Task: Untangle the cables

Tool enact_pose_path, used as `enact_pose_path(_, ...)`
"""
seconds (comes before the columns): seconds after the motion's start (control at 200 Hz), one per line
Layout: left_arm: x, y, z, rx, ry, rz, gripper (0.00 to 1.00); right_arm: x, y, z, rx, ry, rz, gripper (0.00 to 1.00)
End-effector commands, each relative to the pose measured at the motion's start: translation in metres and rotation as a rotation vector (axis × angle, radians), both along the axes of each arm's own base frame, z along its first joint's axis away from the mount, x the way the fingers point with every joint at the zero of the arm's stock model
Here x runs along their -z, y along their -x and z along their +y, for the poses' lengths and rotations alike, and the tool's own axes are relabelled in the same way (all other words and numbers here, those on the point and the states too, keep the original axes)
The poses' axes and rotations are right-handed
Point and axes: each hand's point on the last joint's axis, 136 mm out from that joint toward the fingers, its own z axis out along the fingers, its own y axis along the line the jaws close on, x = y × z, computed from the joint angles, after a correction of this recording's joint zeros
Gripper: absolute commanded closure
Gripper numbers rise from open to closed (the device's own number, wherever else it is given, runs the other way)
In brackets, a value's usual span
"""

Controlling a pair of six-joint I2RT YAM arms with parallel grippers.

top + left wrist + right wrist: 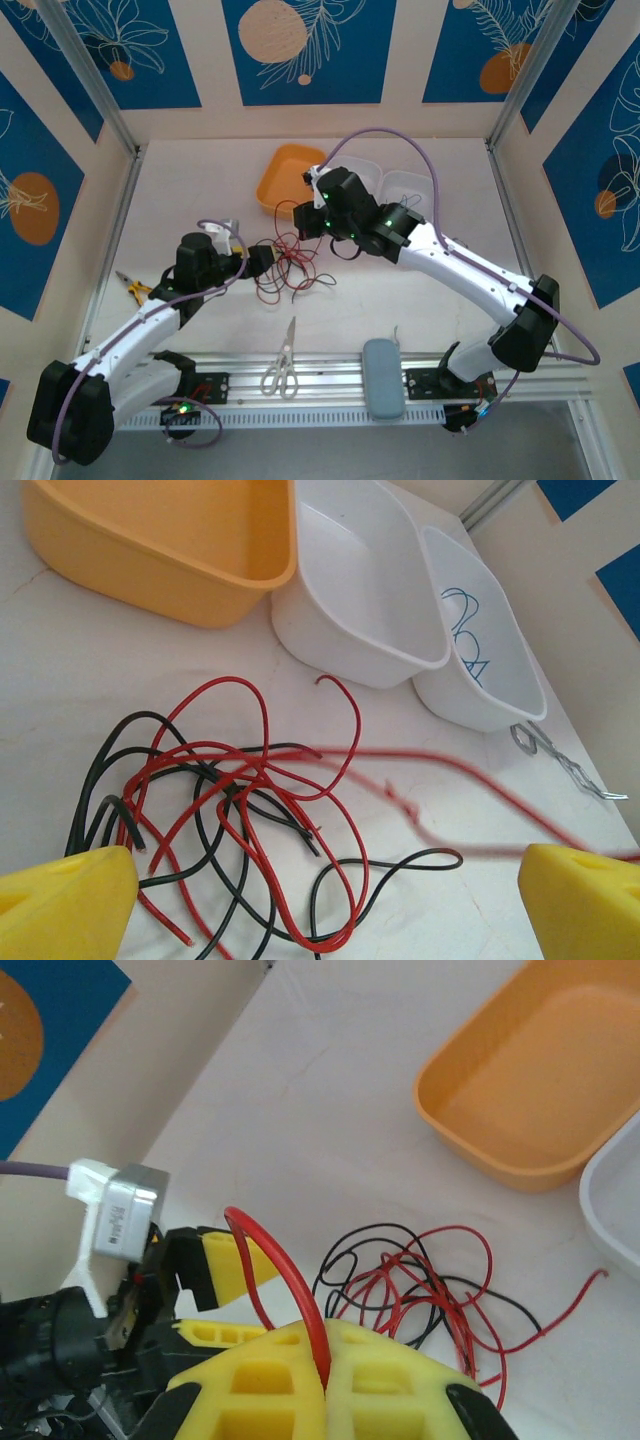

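R gripper (325,1365): fingers together, clamped on one red cable (272,1252) that arches up out of the pads. L gripper (320,910): fingers wide apart, nothing held, low over the cables (240,790). These are a loose red & black heap on the table, just short of the orange tray (150,560). Step judged: separating the red strand. Rec.: L pins the black strands at heap centre, R draws red off slowly along its own run. Risk: a fast pull drags the heap & tightens loops.
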Motion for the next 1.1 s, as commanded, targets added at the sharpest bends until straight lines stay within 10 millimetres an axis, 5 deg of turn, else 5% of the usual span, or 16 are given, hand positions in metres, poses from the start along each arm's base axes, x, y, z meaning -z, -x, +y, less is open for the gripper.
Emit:
enact_pose_path(0.0,0.004,0.0,0.002,-0.017,-0.017,-0.008,0.02,-0.04,0.003,-0.001,-0.017,-0.055,-0.085,1.0)
enact_pose_path(0.63,0.009,0.001,0.022,-0.116,-0.065,-0.007,0.0,-0.102,-0.022,-0.036,0.062,-0.032,-0.243,1.0)
enact_pose_path(1.095,0.009,0.0,0.022,-0.117,-0.072,-0.007,0.0,-0.084,-0.098,-0.101,0.205,0.019,-0.216,1.0)
